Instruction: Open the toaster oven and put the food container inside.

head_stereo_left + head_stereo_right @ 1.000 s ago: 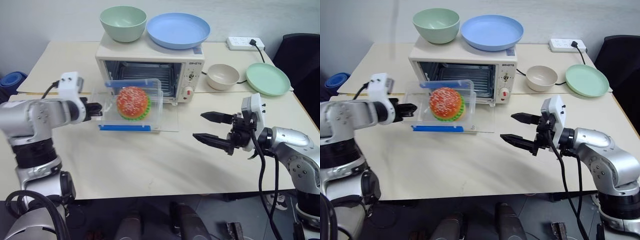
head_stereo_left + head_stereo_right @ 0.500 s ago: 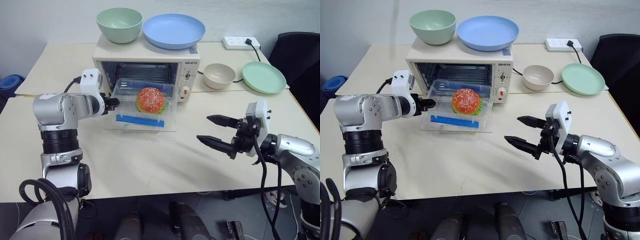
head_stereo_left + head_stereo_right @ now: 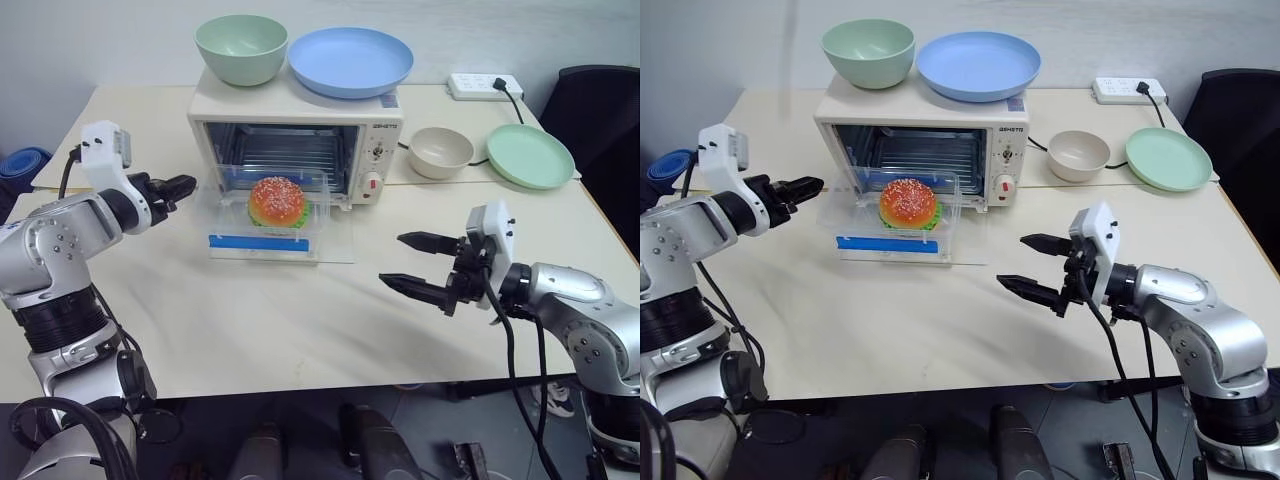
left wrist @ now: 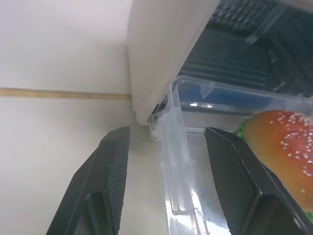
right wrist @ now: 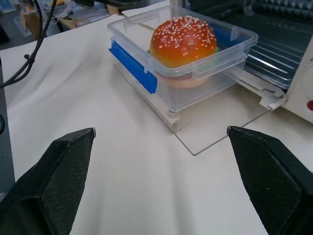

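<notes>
Pale cream tabletop (image 3: pixel 250 330), made of two slabs meeting along a seam beside the toaster oven (image 3: pixel 300 135), under a plain grey wall. Behind it on the right, a white power strip (image 3: pixel 485 86) with a black plug; at far right a dark chair (image 3: pixel 600 110); at far left, past the tabletop edge, something blue on the floor (image 3: pixel 20 160).

On the oven roof, a green bowl (image 3: pixel 243 47) and a blue plate (image 3: pixel 350 60). To the oven's right, a cream bowl (image 3: pixel 442 152) and a green plate (image 3: pixel 530 156), near the right edge. Broad bare tabletop in front, from the lowered glass door (image 3: pixel 335 240) to the near edge.

Oven cream-white and boxy, door dropped flat, wire rack visible inside, knobs at right. Food container (image 3: pixel 268 215) resting on the lowered door at the oven mouth, not fully inside: clear shallow box, blue clip strip along the front, sesame-bun hamburger (image 3: pixel 277 201) within.

Left tool (image 3: pixel 178 187) just beside the container's left end, fingers apart, holding nothing. Right tool (image 3: pixel 412 262) well apart from it, above the bare tabletop, fingers spread wide and empty.
</notes>
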Available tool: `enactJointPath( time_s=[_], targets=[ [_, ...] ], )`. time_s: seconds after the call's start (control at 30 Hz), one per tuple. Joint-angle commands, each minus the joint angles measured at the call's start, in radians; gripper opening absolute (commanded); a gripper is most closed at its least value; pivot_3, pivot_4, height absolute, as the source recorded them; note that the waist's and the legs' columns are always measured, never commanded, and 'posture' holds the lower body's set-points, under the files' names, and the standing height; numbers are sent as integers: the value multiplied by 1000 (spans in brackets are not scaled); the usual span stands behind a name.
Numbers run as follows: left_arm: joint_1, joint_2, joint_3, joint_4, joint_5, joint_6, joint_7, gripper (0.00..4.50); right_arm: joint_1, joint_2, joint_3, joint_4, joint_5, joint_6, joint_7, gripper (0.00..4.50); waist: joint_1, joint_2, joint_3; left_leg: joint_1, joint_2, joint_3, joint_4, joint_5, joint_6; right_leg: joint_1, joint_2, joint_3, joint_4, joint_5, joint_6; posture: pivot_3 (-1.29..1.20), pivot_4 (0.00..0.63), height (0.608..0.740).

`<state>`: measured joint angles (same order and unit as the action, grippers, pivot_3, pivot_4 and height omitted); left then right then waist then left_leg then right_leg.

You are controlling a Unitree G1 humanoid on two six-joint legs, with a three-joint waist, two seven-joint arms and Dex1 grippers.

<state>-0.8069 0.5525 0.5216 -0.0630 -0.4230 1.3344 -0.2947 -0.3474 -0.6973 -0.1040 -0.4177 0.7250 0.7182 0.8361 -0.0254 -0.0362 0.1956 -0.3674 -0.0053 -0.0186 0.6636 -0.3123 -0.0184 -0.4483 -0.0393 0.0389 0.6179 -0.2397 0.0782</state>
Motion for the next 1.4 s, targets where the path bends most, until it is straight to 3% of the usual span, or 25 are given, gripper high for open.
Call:
enactJointPath(
  time_s=[0.03, 0.13, 0.3, 0.43, 0.47, 0.6, 0.73, 0.97, 1.23, 1.4],
  targets=[
    [14, 33, 67, -78, -103, -54, -99, 2402, -27, 14, 6, -8, 17, -14, 13, 4095, 0, 0, 0, 0, 0, 0, 0, 0, 0, 0, 0, 0, 0, 0, 0, 0, 150, 740],
    [33, 62, 139, -103, -205, -96, -194, 1703, -36, 29, 16, -16, 38, -4, 18, 3240, -1, 0, 0, -1, 0, -1, 0, 0, 0, 0, 0, -1, -1, 0, 0, 0, 150, 740],
    [139, 173, 172, -131, -369, -117, -416, 133, -70, 76, 64, -24, 48, 13, 9, 1472, -9, 0, 0, 0, 1, 0, -1, 0, 0, 0, 0, 0, -1, 0, 0, 0, 150, 740],
    [384, 373, 51, -163, -293, -303, -668, 0, -116, 146, 163, 10, 1, 6, -12, 204, -13, 0, 0, 1, 1, 0, -1, 0, 0, 0, 0, 1, 1, -1, -2, 0, 150, 740],
    [443, 416, 29, -160, -263, -363, -719, 0, -129, 166, 188, 25, -16, 0, -16, 61, -11, 1, 1, 2, 2, 0, -1, 0, 0, 0, 0, 2, 1, -2, -3, 0, 150, 740],
    [564, 509, -59, -119, -149, -546, -784, 0, -195, 255, 272, 110, -105, -27, -61, 61, -4, 2, 1, 2, 2, -1, -1, 0, 0, 0, -1, 5, 1, -5, -9, 0, 150, 740],
    [579, 507, -169, -106, -74, -658, -777, 0, -252, 341, 338, 214, -195, -72, -85, 61, -1, 2, 1, 0, 1, -3, -1, 0, 1, 0, -3, 3, -1, -4, -8, 0, 150, 740],
    [358, 337, -385, 34, 58, -774, -639, 0, -374, 445, 403, 522, -442, -250, -188, 61, -2, 2, 1, -3, 0, -2, -1, 0, 2, -1, -3, 1, -2, -2, -4, 0, 150, 740],
    [166, 179, -435, 212, 149, -876, -505, 0, -443, 505, 338, 647, -503, -345, -220, 61, -9, 1, 1, -8, 0, 1, -1, 0, 2, -10, -2, -2, 6, -1, -3, 0, 150, 740],
    [127, 143, -442, 254, 167, -896, -491, 0, -450, 513, 324, 673, -520, -368, -210, 61, -10, 1, 1, -10, 0, 2, -1, 0, 2, -13, -1, -1, 9, -1, -3, 0, 150, 740]
  ],
)
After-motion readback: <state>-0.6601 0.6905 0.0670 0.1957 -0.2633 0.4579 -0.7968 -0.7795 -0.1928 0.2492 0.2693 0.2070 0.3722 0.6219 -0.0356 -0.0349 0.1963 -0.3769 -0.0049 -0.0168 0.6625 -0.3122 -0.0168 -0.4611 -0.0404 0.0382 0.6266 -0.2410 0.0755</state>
